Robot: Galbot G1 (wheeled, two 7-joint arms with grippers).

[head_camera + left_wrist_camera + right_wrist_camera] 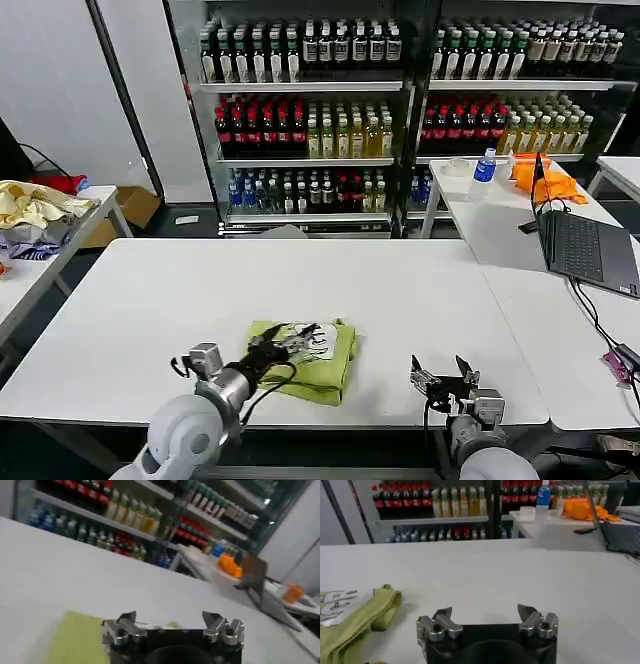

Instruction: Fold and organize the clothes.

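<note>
Left claw (300, 340) hovers spread apart over the folded T-shirt (325, 372) near the white table's (150, 300) front edge (print side up). Right claw (443, 375), also spread, waits well off to the shirt's right, so the left arm is nearer.

T-shirt (318, 362): folded on the worktop (150, 310), near its front edge, about midway across.
Left pincer (291, 345): over the T-shirt's left part.
Right pincer (441, 376): at the front edge, right of the T-shirt and apart from it.
Laptop (585, 245): on the side worktop to the right.
Bottle shelves (310, 110): behind the worktop.
Clothes pile (30, 215): on a table at far left.
</note>
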